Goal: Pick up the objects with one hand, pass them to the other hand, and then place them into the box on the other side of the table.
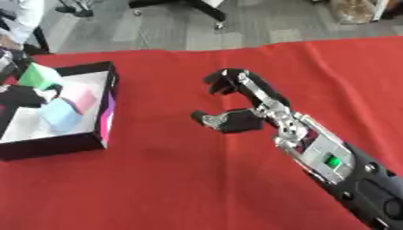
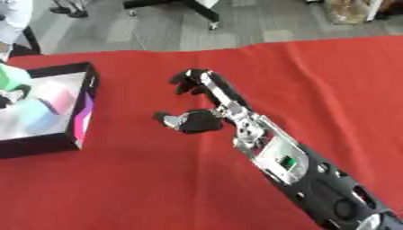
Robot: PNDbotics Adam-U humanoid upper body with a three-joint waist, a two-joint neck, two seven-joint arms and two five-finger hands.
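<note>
Box [image 1: 109, 117] holds two blocks: pink [image 1: 79, 95], blue [image 1: 60, 113].

Left eye: head-mounted, looking steeply down on the red-clothed bench [image 1: 181, 188], close range.
Right eye: same aim, offset rightward.
Overlap: nearly whole scene.

Office or lab setting. A desk [image 1: 236, 188] with a red cloth stands on grey carpet [image 1: 260, 22]. Wheeled chair bases [image 1: 208, 11] stand behind it.
</note>
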